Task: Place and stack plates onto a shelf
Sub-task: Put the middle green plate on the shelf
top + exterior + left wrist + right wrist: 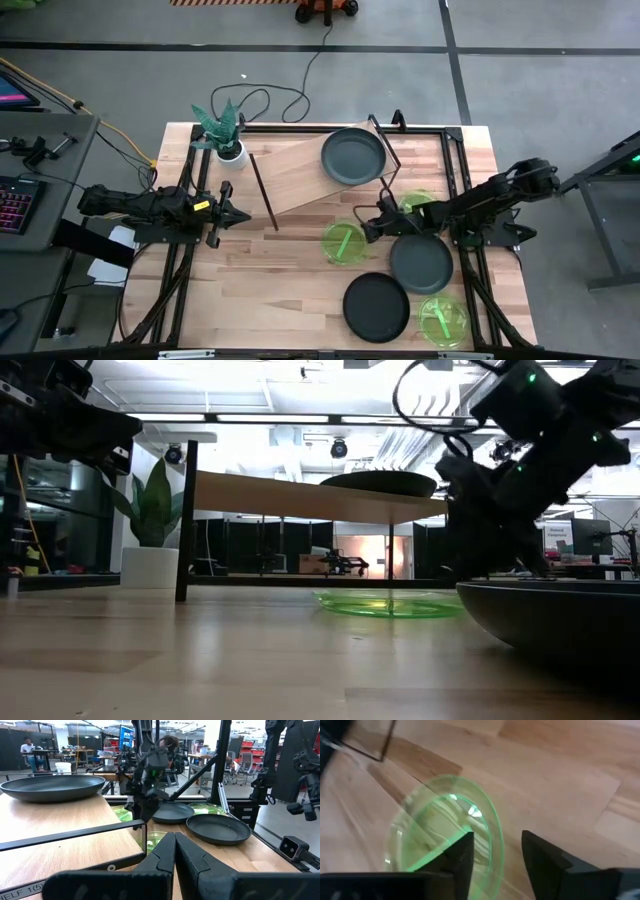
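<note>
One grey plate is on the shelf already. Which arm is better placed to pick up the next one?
Right. The right gripper hangs open beside a green plate, with the other loose plates around it. The left gripper waits shut across the table, open space between it and them.

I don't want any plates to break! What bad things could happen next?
The right gripper is open over the rim of a green plate; that smooth rim might slip out as it lifts. The shelf sits askew, with a grey plate near its end, so a bump from the arm could knock it off.
</note>
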You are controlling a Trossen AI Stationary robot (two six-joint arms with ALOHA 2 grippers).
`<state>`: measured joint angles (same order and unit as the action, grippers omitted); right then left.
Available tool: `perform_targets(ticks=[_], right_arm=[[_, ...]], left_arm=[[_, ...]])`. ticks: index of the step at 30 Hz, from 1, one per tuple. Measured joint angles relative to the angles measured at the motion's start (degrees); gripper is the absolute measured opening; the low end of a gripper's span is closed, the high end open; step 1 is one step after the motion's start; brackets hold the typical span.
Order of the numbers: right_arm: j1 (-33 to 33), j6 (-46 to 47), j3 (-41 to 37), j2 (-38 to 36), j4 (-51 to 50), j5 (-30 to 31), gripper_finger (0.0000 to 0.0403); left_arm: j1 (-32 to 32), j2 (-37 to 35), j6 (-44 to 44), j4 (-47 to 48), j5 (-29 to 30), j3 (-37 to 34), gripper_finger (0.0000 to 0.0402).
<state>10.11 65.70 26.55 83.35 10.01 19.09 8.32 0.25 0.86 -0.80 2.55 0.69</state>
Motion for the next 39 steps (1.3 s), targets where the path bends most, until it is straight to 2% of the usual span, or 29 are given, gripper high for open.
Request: perform_targets(ticks=[6,15,30,33,37,39], right_arm=[[1.49,2.71,0.05,5.27,2.60,0.39,0.0170],[3.44,7.65,0.11,7.74,7.14,0.75,0.0154],[3.80,7.84,0.20,7.70,6.52,-6.74,0.0113],[3.80,7.84,0.24,7.69,5.50,-7.45,0.0091],[3.42,7.86,0.16,7.72,4.49,-7.75,0.0018],[3.07,7.87,0.11,7.74,4.93,-8.42,0.0009]], left_arm=[[0.00,0.00,0.00,0.02,0.00,0.00,0.0000],[0.00,0.00,0.00,0.02,0.00,0.00,0.0000],[0.02,0.00,0.01,0.02,0.00,0.00,0.0000],[0.00,0.00,0.02,0.01,0.00,0.00,0.0000],[0.02,0.00,0.02,0.02,0.00,0.02,0.0000],[0.01,0.00,0.01,0.02,0.00,0.00,0.0000]])
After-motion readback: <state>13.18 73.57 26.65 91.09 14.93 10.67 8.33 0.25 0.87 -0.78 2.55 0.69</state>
